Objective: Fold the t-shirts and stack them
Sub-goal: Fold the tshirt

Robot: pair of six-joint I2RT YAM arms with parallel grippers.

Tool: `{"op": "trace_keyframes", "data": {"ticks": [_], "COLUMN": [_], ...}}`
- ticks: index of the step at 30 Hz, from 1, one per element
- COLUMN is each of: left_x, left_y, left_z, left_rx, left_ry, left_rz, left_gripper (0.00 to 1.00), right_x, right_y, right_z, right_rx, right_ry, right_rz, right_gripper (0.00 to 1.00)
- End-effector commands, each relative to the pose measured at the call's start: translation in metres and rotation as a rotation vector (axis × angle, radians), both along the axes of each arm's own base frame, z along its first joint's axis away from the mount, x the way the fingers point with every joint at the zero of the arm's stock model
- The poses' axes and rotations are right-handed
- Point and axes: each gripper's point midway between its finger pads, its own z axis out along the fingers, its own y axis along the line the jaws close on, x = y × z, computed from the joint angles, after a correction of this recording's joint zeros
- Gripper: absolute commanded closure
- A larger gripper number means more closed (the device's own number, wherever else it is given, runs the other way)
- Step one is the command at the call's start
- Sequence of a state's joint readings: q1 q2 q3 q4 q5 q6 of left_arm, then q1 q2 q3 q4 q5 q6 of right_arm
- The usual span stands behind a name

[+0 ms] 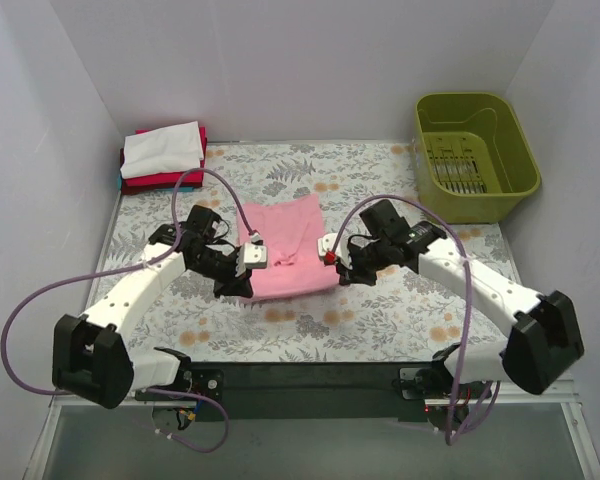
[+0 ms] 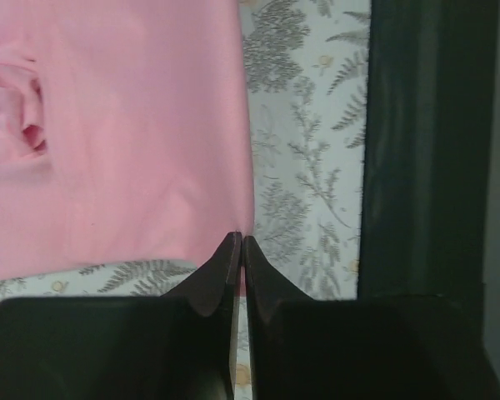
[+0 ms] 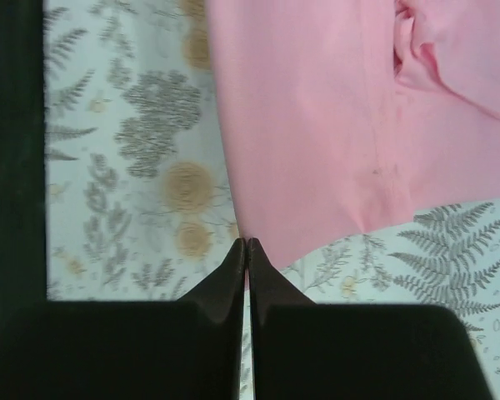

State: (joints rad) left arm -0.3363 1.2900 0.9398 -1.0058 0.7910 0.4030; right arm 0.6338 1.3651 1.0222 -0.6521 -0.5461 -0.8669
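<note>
A light pink t-shirt lies partly folded on the floral table cloth between my two arms. My left gripper is shut on its near left corner, and pink cloth shows between the tips. At the near right corner my right gripper is shut the same way, pinching the hem. The pink cloth spreads away from both grips. At the back left sits a folded stack, with a white t-shirt on top of a red one.
An olive-green plastic basket stands at the back right corner. The black front edge of the table runs well behind both grippers. White walls close in the left, back and right sides.
</note>
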Motion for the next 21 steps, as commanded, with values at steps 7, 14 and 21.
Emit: {"op": "trace_keyframes", "data": {"ticks": [7, 14, 21], "left_x": [-0.024, 0.09, 0.188], "left_y": [-0.007, 0.007, 0.004], "left_z": [0.074, 0.043, -0.011], "left_rx": [-0.079, -0.054, -0.042], "left_ry": [0.129, 0.108, 0.117], "left_rz": [0.079, 0.231, 0.333], "left_gripper": [1.0, 1.0, 1.0], "right_x": [-0.028, 0.069, 0.149], "right_y": [0.007, 0.023, 0.041], "right_z": [0.074, 0.05, -0.005], "right_rx": [0.091, 0.067, 0.04], "right_ry": [0.026, 0.003, 0.078], "right_rz": [0.051, 0.054, 0.01], "right_gripper": [0.99, 0.99, 0.99]}}
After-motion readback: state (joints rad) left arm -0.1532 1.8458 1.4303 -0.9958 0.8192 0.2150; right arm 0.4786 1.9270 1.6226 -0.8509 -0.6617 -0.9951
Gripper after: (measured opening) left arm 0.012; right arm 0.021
